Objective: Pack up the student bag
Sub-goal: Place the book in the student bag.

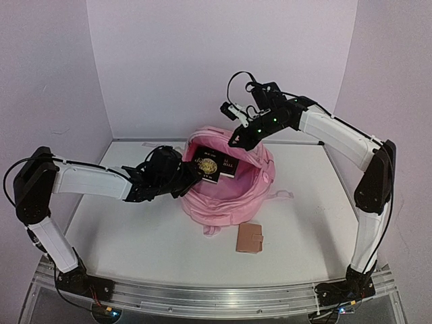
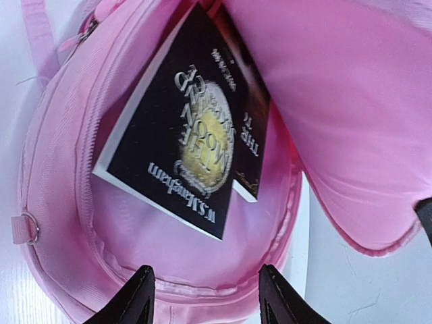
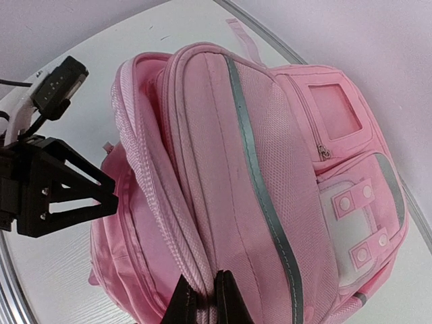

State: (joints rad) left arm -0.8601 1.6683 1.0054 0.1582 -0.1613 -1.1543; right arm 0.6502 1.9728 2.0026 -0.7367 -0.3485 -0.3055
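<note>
**Left gripper (image 2: 206, 300) at mouth of student bag (image 1: 229, 199)**

Found it spread apart, holding nothing. Found right gripper (image 3: 202, 300) pinched tight on flap edge, bag lying at middle of table (image 1: 121, 236). Counted two black books (image 2: 169, 128) inside. Read "W.S. Maugham" and "Moon" on front cover, left wrist view only. Noted grey stripe (image 3: 260, 169) and zip pockets (image 3: 331, 115) from right wrist only; one brown wallet (image 1: 250, 238) from top only.

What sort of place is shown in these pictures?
Probably a robot lab test cell: plain white walls enclose a white table, the left arm and the right arm stand on a metal rail at its edge, and only a few props lie there, such as the student bag.
</note>
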